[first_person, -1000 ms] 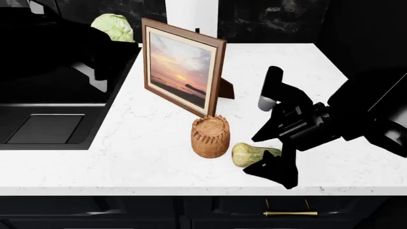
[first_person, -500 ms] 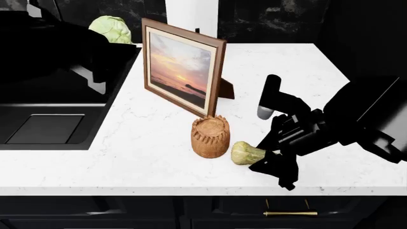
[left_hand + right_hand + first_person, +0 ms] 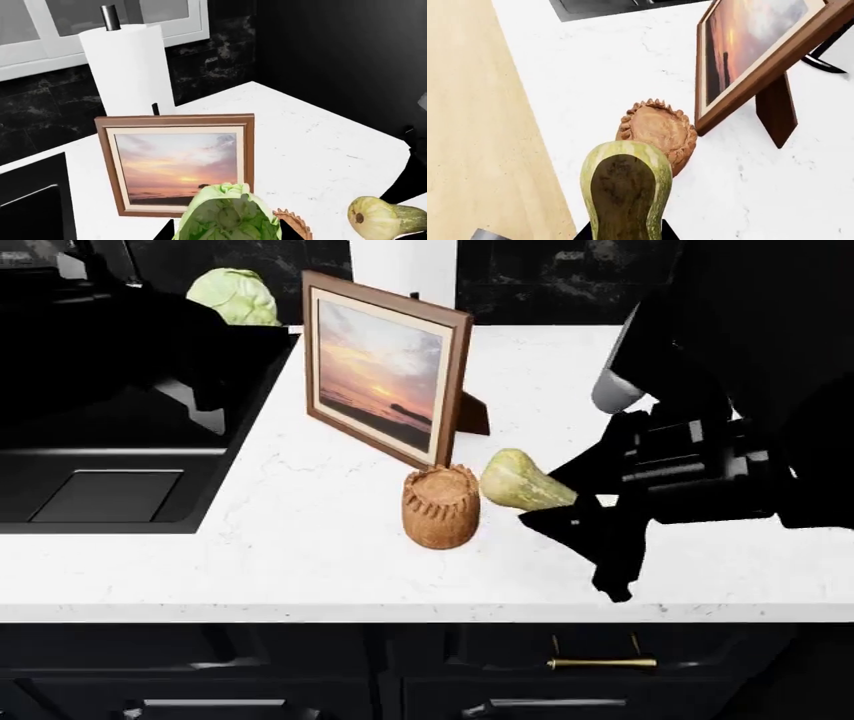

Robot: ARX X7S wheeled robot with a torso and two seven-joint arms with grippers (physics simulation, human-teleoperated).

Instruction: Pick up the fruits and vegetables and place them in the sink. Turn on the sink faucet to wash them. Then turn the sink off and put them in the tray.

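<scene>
My right gripper [image 3: 567, 505] is shut on the yellowish-green squash [image 3: 523, 483] and holds it above the white counter, just right of the brown jar. In the right wrist view the squash [image 3: 626, 192] sticks out between the jaws of my right gripper [image 3: 626, 232]. My left gripper [image 3: 227, 236] is shut on the pale green cabbage [image 3: 227, 215]. In the head view the cabbage [image 3: 234, 295] hangs over the far right corner of the black sink [image 3: 200, 525], whose drain plate [image 3: 107, 495] shows. The faucet and the tray are out of view.
A brown ridged jar [image 3: 441, 506] stands near the counter's front edge. A wooden picture frame [image 3: 387, 375] stands behind it, between the sink and my right arm. A paper towel roll [image 3: 127, 65] stands at the back wall. The counter's front edge [image 3: 400, 615] is close.
My right gripper has closed on the squash and lifted it off the counter, up and back beside the jar. The left arm still holds the cabbage in place.
</scene>
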